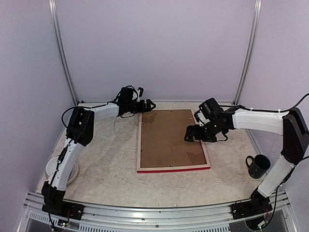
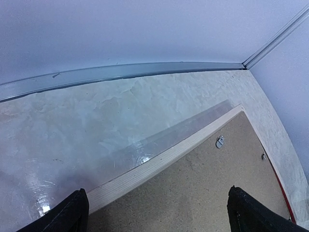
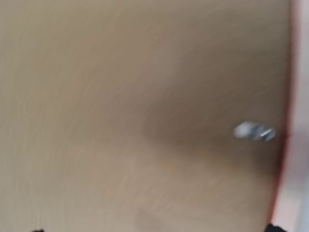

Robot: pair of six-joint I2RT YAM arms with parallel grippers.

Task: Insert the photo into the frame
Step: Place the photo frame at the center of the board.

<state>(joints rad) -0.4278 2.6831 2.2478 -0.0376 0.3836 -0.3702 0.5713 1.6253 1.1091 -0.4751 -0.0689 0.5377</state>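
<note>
Left gripper (image 1: 147,105), top view: spread, empty, at far-left corner of frame (image 1: 174,168). Right gripper (image 1: 190,134) spread, empty, over frame's right edge. Frame face-down, backing board (image 1: 169,137) inside.

Photo nowhere visible; we cannot tell if under board.

Left wrist: only frame's shadow shows past frame's far edge.

Right wrist: blurred; only board, frame's red-lined edge, one clip (image 3: 254,131); we fear fingers snagging it.
</note>
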